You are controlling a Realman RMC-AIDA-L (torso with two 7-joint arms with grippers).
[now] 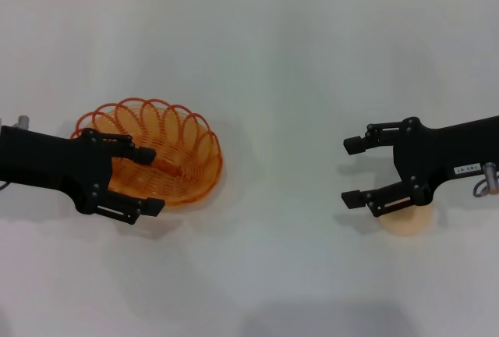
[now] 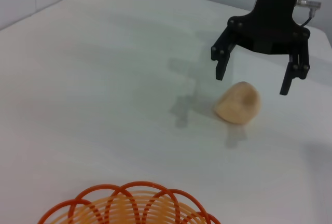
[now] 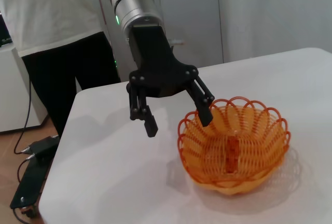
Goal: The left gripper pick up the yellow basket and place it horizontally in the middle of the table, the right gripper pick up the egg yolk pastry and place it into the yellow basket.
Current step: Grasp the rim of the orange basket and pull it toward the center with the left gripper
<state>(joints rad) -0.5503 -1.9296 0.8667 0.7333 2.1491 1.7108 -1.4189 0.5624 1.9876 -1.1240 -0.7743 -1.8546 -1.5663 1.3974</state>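
**Worktop inventory: basket at left, pastry at right, both grippers spread**

- Worktop (image 1: 265, 79): plain white surface. Carries two items, well apart.
- Yellow basket (image 1: 175, 146): oval orange-yellow wire basket with looped rim, standing on its base in the left half of the worktop, roughly midway between the far and near edges. Seen from the right wrist view (image 3: 236, 149) it rests upright on the surface with a small orange object inside it.
- Left gripper (image 1: 148, 179): black claw reaching in from the left edge. Fingers spread wide, straddling the basket's near-left rim; one finger (image 3: 203, 111) is over the basket's inside at the rim, the other (image 3: 150, 125) outside it, above bare worktop. Whether either finger touches the wire cannot be told.
- Egg yolk pastry (image 2: 238, 102): small pale domed bun lying on the worktop in the right half, nearer the right edge. In the head view (image 1: 405, 221) it is partly hidden beneath the claw.
- Right gripper (image 2: 255, 76): black claw with small white label, entering from the right edge, above the pastry. Fingers wide apart, both higher than the pastry and not closed on it.
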